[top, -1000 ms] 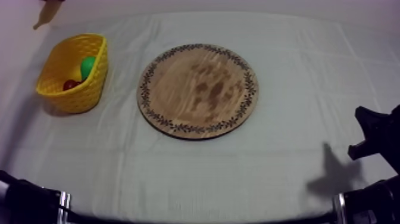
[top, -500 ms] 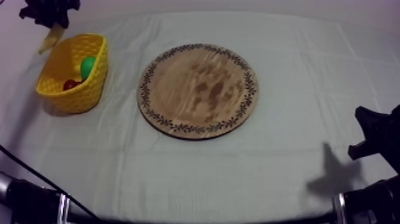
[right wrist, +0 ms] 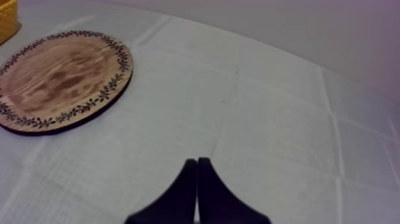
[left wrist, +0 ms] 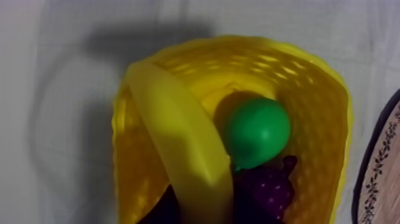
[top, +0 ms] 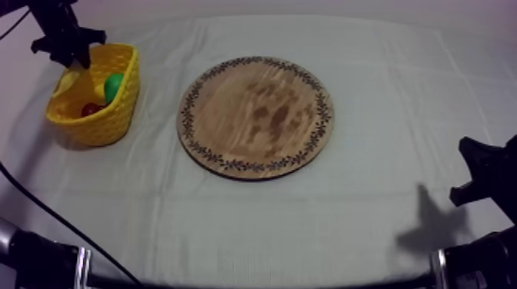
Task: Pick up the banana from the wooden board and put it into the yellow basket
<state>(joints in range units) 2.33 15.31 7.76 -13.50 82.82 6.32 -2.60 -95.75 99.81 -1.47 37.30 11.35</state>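
Observation:
My left gripper (top: pixel 71 61) hangs over the far rim of the yellow basket (top: pixel 104 127), shut on the banana (top: pixel 70 81). In the left wrist view the banana (left wrist: pixel 178 149) dips into the basket (left wrist: pixel 315 101), its tip toward the far rim. Inside the basket lie a green pear (left wrist: pixel 257 132), purple grapes (left wrist: pixel 271 187) and a small red fruit (top: pixel 90 110). The round wooden board (top: pixel 256 117) at mid-table holds nothing. My right gripper (right wrist: pixel 196 164) rests shut at the table's right side, its fingers together as a wedge.
Grey-white cloth covers the whole table. The board (right wrist: pixel 59 77) lies to the right of the basket with a narrow gap between them. My right arm (top: pixel 481 173) sits low at the right edge.
My left gripper has come down and to the right with the banana, from beyond the basket's far left to over its rim. The right arm has not moved.

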